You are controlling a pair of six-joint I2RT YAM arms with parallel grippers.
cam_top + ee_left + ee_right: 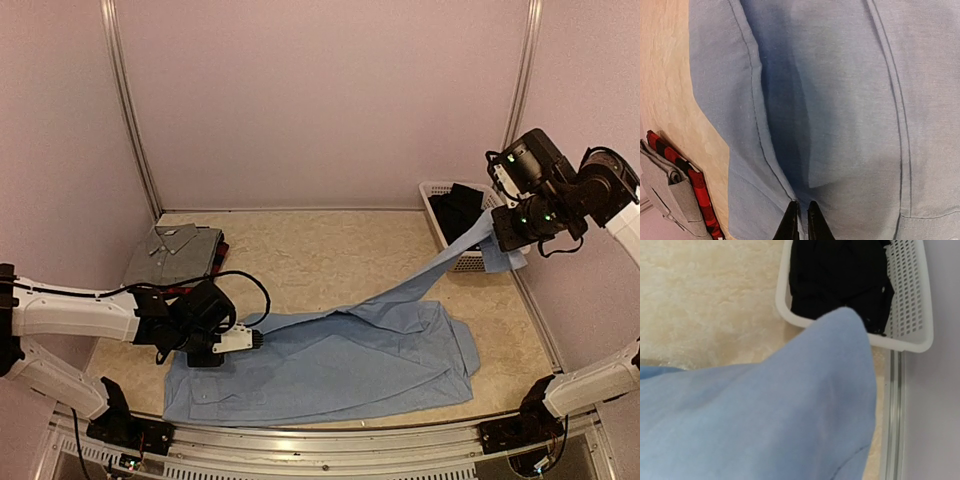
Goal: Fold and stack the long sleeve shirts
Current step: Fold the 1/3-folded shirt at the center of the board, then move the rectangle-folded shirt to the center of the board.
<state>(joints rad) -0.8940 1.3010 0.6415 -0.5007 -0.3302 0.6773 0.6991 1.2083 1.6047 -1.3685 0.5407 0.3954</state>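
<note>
A large light blue shirt (pixel 340 365) lies spread on the table's near half. One sleeve (pixel 440 265) stretches up and right to my right gripper (pixel 505 240), which holds it in the air by the basket; its fingers are hidden by blue cloth (pixel 790 415) in the right wrist view. My left gripper (pixel 252 340) is low at the shirt's left edge, its black fingertips (pixel 789 225) nearly closed on a fold of blue cloth (pixel 840 100). A folded grey shirt (pixel 175 250) lies on a red-and-black plaid one (pixel 221 250) at the far left; both show in the left wrist view (pixel 670 195).
A white mesh basket (pixel 436 190) with dark clothes (pixel 462 210) stands at the far right by the wall; it also shows in the right wrist view (pixel 912 315). A metal rail (pixel 892 415) runs along the table's right edge.
</note>
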